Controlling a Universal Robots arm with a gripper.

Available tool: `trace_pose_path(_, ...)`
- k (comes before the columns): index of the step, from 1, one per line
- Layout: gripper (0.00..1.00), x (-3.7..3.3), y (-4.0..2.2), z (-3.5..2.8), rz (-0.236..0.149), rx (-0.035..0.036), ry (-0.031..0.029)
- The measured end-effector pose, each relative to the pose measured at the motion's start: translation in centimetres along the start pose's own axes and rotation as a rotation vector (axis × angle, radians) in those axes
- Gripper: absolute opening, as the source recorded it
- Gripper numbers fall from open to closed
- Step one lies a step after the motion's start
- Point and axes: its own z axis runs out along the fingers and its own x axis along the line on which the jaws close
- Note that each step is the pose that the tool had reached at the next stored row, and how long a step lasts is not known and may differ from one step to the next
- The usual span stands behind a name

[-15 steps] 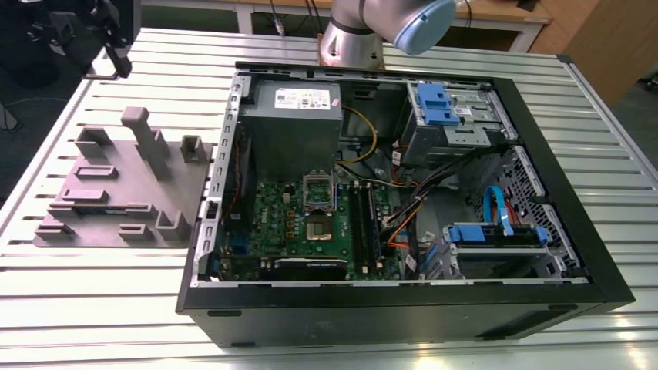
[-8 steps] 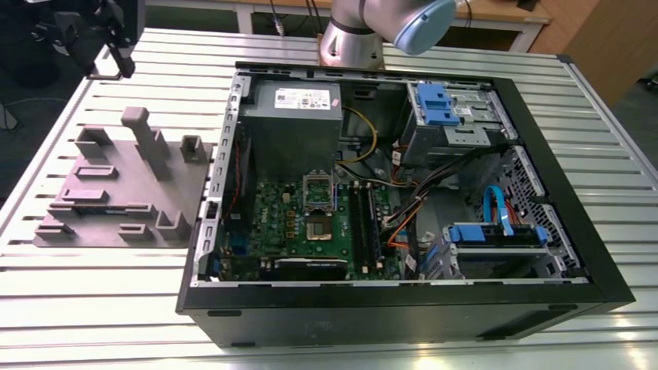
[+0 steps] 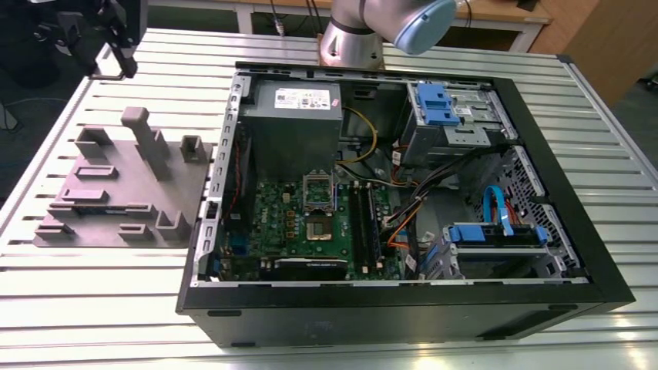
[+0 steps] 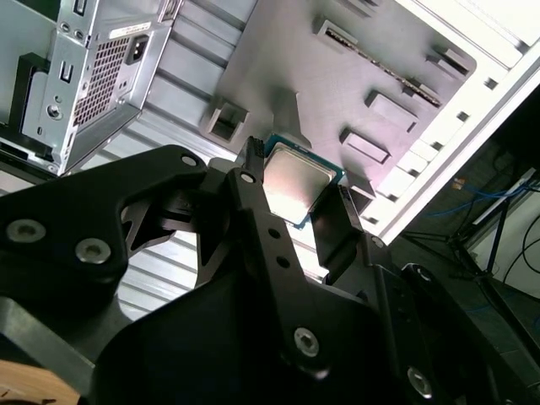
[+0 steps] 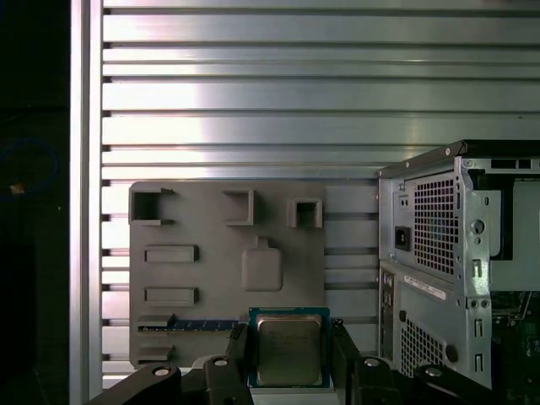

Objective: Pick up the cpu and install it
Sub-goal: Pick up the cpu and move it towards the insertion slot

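Where both wrist views look along the claw (image 4: 297, 192) (image 5: 288, 359), its two black fingers (image 5: 239, 344) are closed on the cpu (image 4: 295, 179) (image 5: 288, 348), one finger against each of two opposite edges. The cpu's silver-grey lid faces the cameras, framed by a thin green edge; faint marking on the lid is too small to read. Behind the cpu lies the grey fixture (image 5: 211, 278), a flat plate with raised blocks and shallow recesses, resting on the slatted metal worktop (image 5: 253, 84). Whether the cpu touches the fixture cannot be told. In the first wrist view the rear of the case (image 5: 439, 253) stands beside the fixture, showing perforated grilles, a power inlet (image 5: 403, 238) and a narrow white label strip (image 5: 424, 288) whose print is illegible.

In the exterior view the arm's base (image 3: 355, 35) stands at upper centre, behind the open case (image 3: 575, 254). The fixture (image 3: 123, 193) lies on the worktop (image 3: 103, 301) at the exterior view's left, just beside the case. Inside the case are the power supply (image 3: 293, 127), bearing a white label (image 3: 299, 98) too small to read, the green motherboard (image 3: 277, 220) with its socket (image 3: 317, 202) near the centre, and two blue-fronted drive bays (image 3: 437, 104) (image 3: 494, 235) at the exterior view's right.
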Motion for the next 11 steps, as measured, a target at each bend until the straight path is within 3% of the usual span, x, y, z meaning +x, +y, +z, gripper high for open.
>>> trace_pose_path(11,0.47,-0.45,0.01,0.01,0.0,0.0,0.0)
